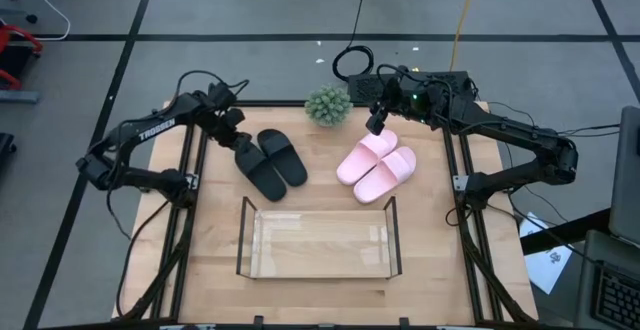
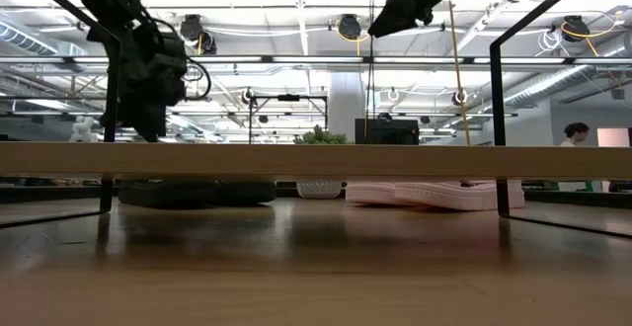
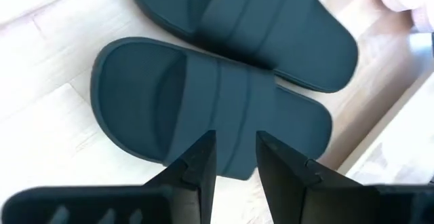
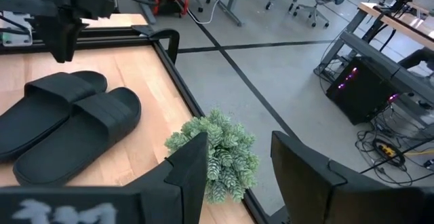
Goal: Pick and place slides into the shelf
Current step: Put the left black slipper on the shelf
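Item: wooden shelf [image 1: 318, 242], near the front edge of the tabletop [image 1: 215, 245], central, with no slide in it. Behind it, toward the left edge: black slides [image 1: 272, 162], a pair lying side by side and touching, straps up. Behind the shelf toward the right edge: pink slides [image 1: 377, 165], a pair likewise side by side and touching. At the back edge, central: small potted plant [image 1: 328, 106], between the two pairs and just behind them. Left hand [image 3: 234, 157]: above the outer black slide, fingers pointing down over its strap with a narrow gap between them, holding nothing and not seen to touch the slide. Right hand [image 4: 239, 157]: raised over the back edge beside the plant and above the far end of the pink pair, jaws moderately apart, holding nothing. Risks, as judged: the left hand's gap looks narrow for the wide strap, so a descent as it stands could press on the strap rather than straddle it; the black pair lies touching, so a lift could drag the neighbour; the right hand sits close to the plant and could knock it; the shelf's side frames are thin and open, and a slide brought in low could catch the rim and shift the shelf.
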